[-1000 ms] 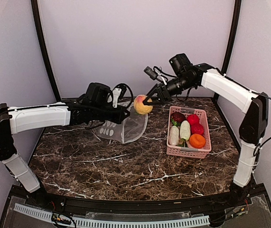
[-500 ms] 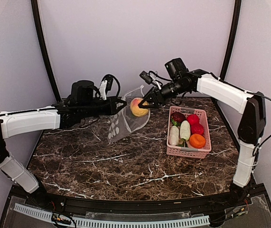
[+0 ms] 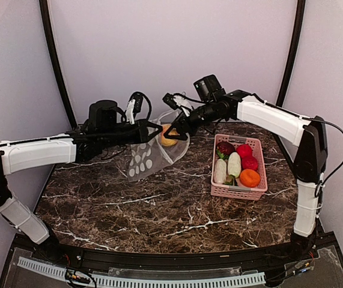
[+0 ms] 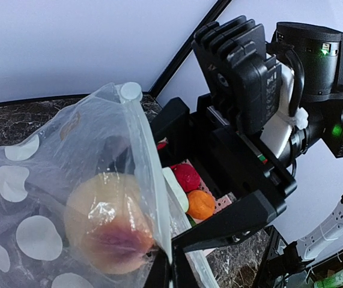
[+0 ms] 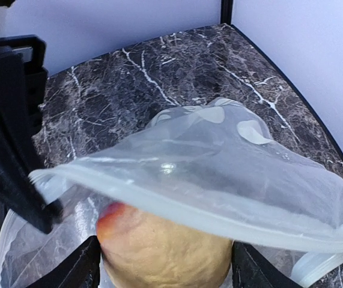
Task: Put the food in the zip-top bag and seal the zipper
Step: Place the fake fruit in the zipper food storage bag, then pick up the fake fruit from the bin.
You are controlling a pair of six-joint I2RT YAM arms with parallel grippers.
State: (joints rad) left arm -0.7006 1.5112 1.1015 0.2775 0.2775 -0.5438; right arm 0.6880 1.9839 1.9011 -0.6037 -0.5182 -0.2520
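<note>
My left gripper [image 3: 154, 132] is shut on the mouth edge of the dotted zip-top bag [image 3: 145, 157] and holds it up off the table. In the left wrist view its fingers [image 4: 172, 273] pinch the zipper strip [image 4: 149, 180]. My right gripper [image 3: 175, 133] is opening to let go of the yellowish piece [image 3: 167, 135] inside the bag's mouth. The piece shows through the plastic [image 4: 108, 231]. In the right wrist view it [image 5: 165, 255] sits between my fingers [image 5: 87, 270], under the bag's upper lip [image 5: 189, 207].
The pink basket [image 3: 259, 191] stands at the right. It holds two white radishes [image 3: 233, 164], two red balls [image 3: 244, 150], an orange [image 3: 250, 177] and a dark purple piece [image 3: 225, 147]. The back wall is close behind both grippers.
My right gripper moved left with the yellowish piece, from outside the bag into its mouth. My left gripper lifted the bag off the table and now holds it there.
</note>
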